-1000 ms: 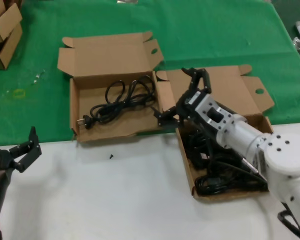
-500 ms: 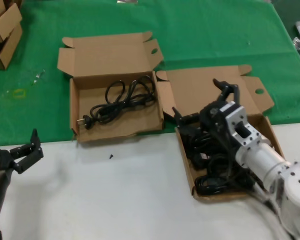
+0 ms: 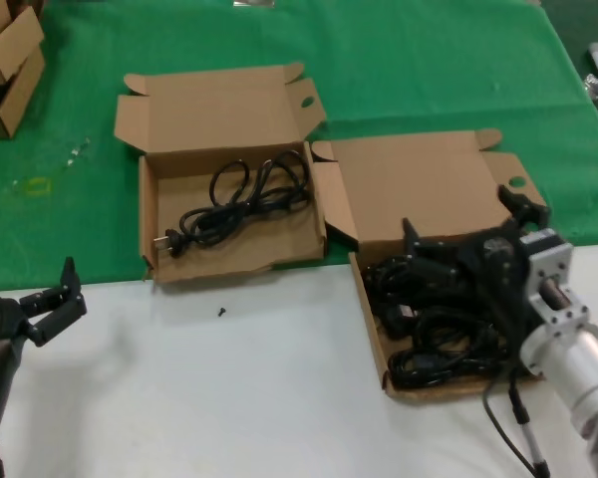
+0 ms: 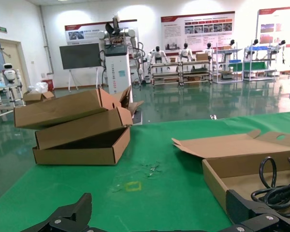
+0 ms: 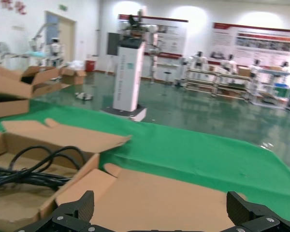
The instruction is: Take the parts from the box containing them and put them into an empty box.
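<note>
Right claw (image 3: 463,239) is held w/ fingers spread wide, empty, low over the cords (image 3: 434,324) piled in the right box (image 3: 371,324). Step judged: reaching for next bundle. One cord (image 3: 241,199) is seen in the left box (image 3: 229,261). Next: claw to be lowered & shut on a loop. Left claw (image 3: 52,299) is parked open at tabletop (image 3: 229,398) edge.

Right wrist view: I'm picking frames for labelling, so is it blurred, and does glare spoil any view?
Right wrist view: softly smeared throughout, cords included. Left wrist view: sharp, with ceiling lights mirrored on the glossy hall floor. Head view: evenly lit, no glare, though the right gripper looks slightly smeared.
</note>
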Action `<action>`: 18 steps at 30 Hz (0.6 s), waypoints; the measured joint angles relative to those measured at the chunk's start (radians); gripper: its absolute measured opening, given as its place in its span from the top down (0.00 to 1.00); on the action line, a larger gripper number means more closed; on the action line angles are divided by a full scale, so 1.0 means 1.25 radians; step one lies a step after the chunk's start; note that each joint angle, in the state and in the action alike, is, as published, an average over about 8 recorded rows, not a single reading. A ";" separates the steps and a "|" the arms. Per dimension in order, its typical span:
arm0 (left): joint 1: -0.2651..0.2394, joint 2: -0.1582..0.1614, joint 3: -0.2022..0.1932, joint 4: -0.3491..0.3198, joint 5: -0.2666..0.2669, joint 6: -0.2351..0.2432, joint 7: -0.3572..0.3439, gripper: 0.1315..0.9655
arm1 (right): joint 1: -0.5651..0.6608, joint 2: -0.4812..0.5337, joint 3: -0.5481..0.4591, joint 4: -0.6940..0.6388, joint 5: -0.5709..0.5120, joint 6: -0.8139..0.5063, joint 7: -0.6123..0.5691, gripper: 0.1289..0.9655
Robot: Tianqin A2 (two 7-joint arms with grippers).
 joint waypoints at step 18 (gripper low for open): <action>0.000 0.000 0.000 0.000 0.000 0.000 0.000 0.00 | -0.057 0.005 0.024 0.050 0.020 0.038 0.036 0.00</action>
